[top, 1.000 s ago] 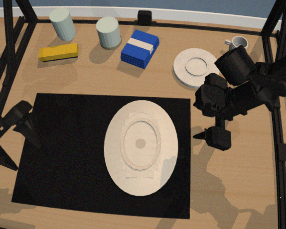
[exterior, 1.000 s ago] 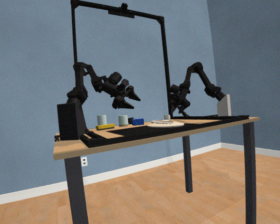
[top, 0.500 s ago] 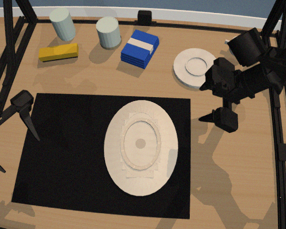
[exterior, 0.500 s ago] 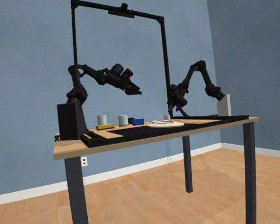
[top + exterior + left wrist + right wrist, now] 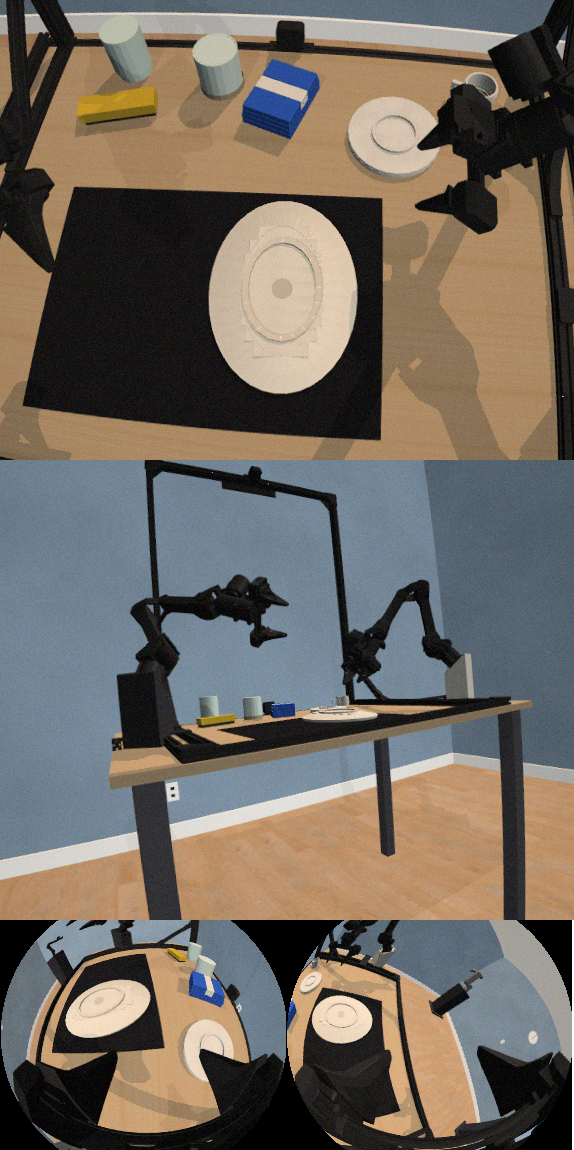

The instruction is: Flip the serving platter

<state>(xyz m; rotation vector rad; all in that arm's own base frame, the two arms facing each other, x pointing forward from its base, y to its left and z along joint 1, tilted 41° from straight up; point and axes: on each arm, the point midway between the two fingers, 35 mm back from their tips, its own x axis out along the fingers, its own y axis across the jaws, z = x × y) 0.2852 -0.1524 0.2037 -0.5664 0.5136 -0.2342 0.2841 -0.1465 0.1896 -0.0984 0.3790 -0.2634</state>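
Observation:
The cream oval serving platter [image 5: 282, 297] lies flat on the right half of the black drying mat [image 5: 135, 310], wholly inside its edges. A raised oval ring and a centre dot show on its upper side. It also shows in the left wrist view [image 5: 107, 1008] and the right wrist view [image 5: 342, 1018]. My left gripper [image 5: 420, 175] is open and empty, high above the wood to the right of the mat. My right gripper [image 5: 286, 619] [image 5: 30, 225] is open and empty, raised at the mat's left side. Neither touches anything.
A small round plate [image 5: 393, 136] and a mug [image 5: 482, 85] sit at the back right. A blue box [image 5: 281, 97], two pale cylinders [image 5: 217, 64] and a yellow block [image 5: 117, 105] line the back. Black rails [image 5: 555, 250] run along the table edges.

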